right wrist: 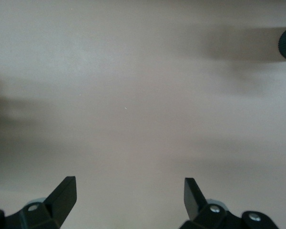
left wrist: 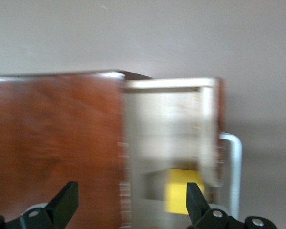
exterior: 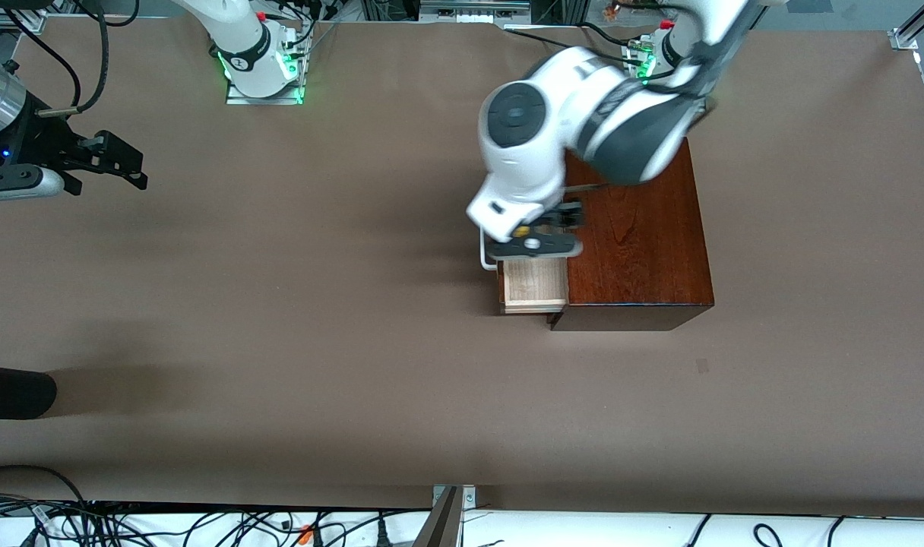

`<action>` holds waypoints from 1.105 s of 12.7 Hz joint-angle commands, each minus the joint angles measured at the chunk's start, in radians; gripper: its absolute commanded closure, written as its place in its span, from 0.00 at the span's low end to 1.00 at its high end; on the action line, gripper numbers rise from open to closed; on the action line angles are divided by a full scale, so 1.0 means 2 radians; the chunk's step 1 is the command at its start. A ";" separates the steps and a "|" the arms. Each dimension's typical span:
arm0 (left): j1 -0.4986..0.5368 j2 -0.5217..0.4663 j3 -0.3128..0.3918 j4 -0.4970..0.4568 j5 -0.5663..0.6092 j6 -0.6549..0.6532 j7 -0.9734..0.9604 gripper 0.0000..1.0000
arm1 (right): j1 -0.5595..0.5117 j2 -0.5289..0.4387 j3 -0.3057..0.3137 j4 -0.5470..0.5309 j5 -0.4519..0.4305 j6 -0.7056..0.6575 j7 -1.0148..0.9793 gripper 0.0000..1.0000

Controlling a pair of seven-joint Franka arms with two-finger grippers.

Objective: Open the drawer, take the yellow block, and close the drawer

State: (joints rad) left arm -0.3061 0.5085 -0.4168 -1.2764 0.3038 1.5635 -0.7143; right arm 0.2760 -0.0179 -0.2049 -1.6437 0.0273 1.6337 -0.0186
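The yellow block [left wrist: 181, 190] sits in the open drawer [exterior: 534, 285], centre of the front view; it looks light and rigid, so grip its flat sides. Your left gripper [left wrist: 128, 202] hovers above, fingers wide apart and empty. Your right gripper [right wrist: 128, 200] waits upper left, spread and empty.

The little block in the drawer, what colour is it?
Bright yellow block; the left wrist view shows it best.
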 commanded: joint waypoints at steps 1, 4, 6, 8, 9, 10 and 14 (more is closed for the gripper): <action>0.063 -0.048 -0.007 -0.008 -0.015 -0.022 0.101 0.00 | -0.002 0.004 0.004 0.007 0.009 -0.002 -0.003 0.00; 0.162 -0.084 -0.006 -0.008 -0.095 -0.038 0.211 0.00 | -0.001 0.011 0.037 0.009 0.026 -0.001 -0.009 0.00; 0.207 -0.102 -0.005 -0.008 -0.121 -0.064 0.274 0.00 | 0.004 0.012 0.059 0.010 0.027 -0.002 -0.007 0.00; 0.221 -0.141 0.026 -0.038 -0.141 -0.066 0.339 0.00 | 0.012 0.011 0.080 0.016 0.028 0.000 -0.010 0.00; 0.205 -0.168 0.074 -0.062 -0.146 -0.063 0.361 0.00 | 0.020 0.017 0.099 0.017 0.032 0.000 -0.010 0.00; 0.180 -0.192 0.122 -0.096 -0.169 -0.060 0.366 0.00 | 0.037 0.038 0.118 0.017 0.027 0.000 -0.009 0.00; 0.111 -0.246 0.215 -0.184 -0.187 0.023 0.364 0.00 | 0.136 0.066 0.134 0.030 0.015 0.045 -0.011 0.00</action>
State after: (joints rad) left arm -0.0361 0.0949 -0.0351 -1.5010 -0.0573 1.4935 0.0016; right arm 0.4695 0.0844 0.0682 -1.6250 0.0735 1.7082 -0.0275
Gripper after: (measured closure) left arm 0.000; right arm 0.000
